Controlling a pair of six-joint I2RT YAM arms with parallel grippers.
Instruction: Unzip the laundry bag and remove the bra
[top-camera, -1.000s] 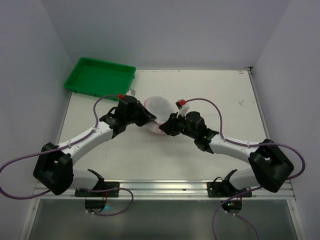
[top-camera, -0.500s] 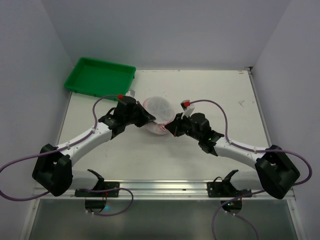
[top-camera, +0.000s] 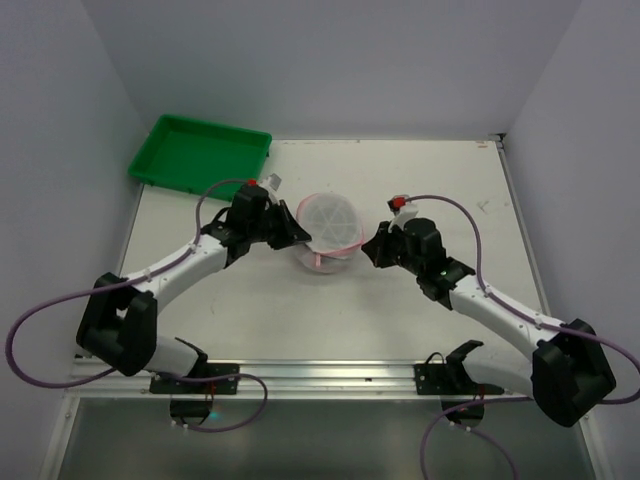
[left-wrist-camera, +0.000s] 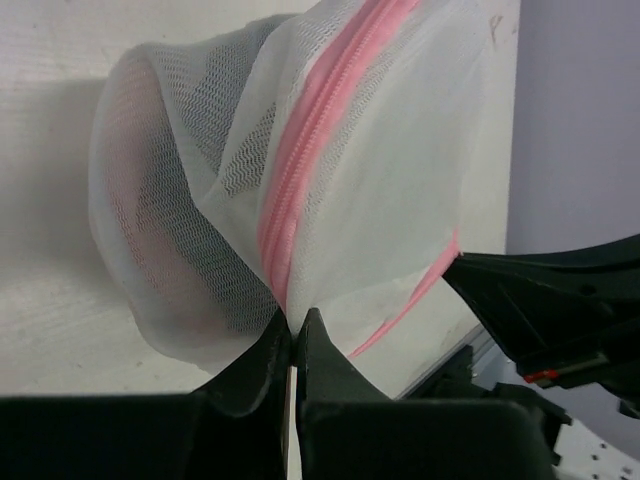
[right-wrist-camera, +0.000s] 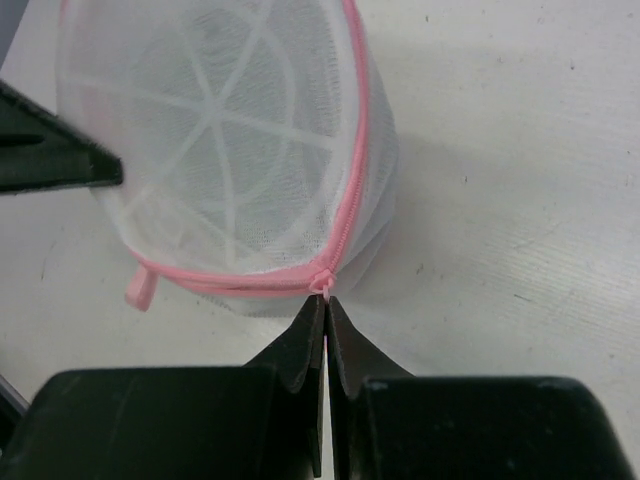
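Round, dome-shaped laundry bag (top-camera: 328, 228) of translucent white mesh w/ pink zipper rim is abt mid-table, held up off the surface btwn the two grippers. In top view its round ribbed face is turned up, white spokes showing thru the mesh. Pink zipper (right-wrist-camera: 352, 150) runs round the rim; teeth look closed along the visible stretch. Small pink zipper pull (right-wrist-camera: 322, 283) is at the bag edge nearest the R wrist cam. A short pink fabric loop (right-wrist-camera: 140, 287) sticks out low on the far side of that same edge. Pinkish patch (left-wrist-camera: 145, 215) shows inside, blurred by mesh, can't ID. Left gripper (left-wrist-camera: 292, 338): fingers squeezed together, nipping a fold of mesh right at the zipper seam on bag's L side; fabric puckers in toward the pinch pt. Right gripper (right-wrist-camera: 325, 300): fingers pressed tight, no gap, tips meeting directly under the zipper pull. It appears to have the pull tab nipped, tab itself hidden btwn the tips. Mesh looks drawn taut btwn the two pinches. Left arm (top-camera: 170, 272) & right arm (top-camera: 505, 312) reach in from the near edge, converging on the bag in a wide V. Flat white table (top-camera: 450, 180) under all of it. Green rectangular plastic tray (top-camera: 200, 152) sits at far-L corner, well apart from the bag & both grippers.
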